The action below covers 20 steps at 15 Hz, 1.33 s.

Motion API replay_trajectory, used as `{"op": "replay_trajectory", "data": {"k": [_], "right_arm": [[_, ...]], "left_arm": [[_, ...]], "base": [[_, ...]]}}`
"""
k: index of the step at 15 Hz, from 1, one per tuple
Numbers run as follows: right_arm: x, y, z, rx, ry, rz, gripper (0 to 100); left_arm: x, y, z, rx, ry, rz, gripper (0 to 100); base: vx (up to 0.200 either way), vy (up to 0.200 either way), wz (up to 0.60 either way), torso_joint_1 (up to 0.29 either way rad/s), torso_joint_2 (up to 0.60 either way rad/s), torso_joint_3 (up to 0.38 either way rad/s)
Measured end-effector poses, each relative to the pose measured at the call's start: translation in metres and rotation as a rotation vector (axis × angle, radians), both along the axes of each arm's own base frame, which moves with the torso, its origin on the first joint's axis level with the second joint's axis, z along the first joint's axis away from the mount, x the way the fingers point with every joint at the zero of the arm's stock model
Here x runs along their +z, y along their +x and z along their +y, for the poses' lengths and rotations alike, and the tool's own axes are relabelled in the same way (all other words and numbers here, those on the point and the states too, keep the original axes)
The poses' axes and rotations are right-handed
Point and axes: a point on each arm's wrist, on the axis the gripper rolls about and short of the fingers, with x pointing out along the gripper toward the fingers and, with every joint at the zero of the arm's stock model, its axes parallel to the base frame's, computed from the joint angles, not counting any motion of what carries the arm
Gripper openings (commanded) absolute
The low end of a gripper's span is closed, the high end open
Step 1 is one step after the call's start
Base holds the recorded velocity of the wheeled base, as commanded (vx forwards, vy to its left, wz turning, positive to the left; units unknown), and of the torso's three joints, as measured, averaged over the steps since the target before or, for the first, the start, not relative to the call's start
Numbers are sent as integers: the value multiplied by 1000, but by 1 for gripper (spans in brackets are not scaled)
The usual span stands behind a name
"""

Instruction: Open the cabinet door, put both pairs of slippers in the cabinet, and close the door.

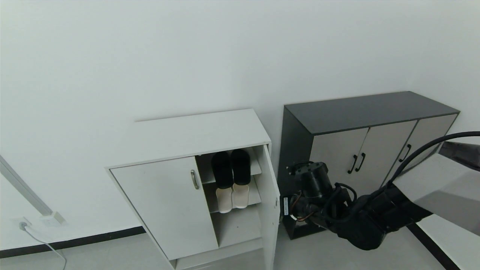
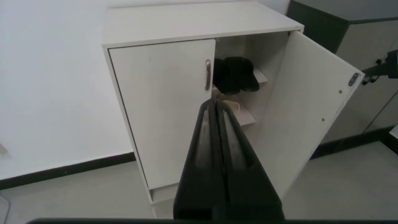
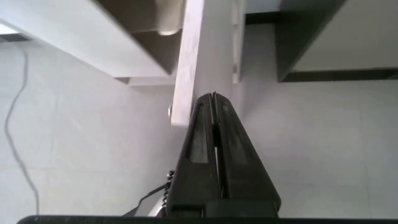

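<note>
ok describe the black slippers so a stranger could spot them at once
Find the white cabinet left of the dark grey cabinet; its right door stands open. The black slippers sit on the top shelf, directly above a cream pair.

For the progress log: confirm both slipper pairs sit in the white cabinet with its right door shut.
Not shut: the right door stands open, as the head view shows. The black pair and white pair do sit in the cabinet.
</note>
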Motion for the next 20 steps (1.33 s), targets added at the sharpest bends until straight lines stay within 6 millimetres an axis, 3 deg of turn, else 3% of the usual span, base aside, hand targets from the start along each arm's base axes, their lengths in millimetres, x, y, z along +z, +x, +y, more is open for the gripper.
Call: {"op": "replay_trajectory", "data": {"k": [7,11,13,20], "right_arm": [[15,-29,7,80,-4,-46,0],[28,-42,7,108,8,-70,0],[31,-44,6,110,11,-74,0],[30,-43,2,106,0,-75,0]], "left_arm": [[0,0,0,1,-2,0,0],[0,0,0,1,-2,0,0],[0,0,0,1,-2,1,0],[0,0,0,0,-3,0,0]], "base": [[0,0,0,0,0,0],[0,0,600,4,2,1],[0,0,600,-2,0,9],[0,0,0,0,0,0]]}}
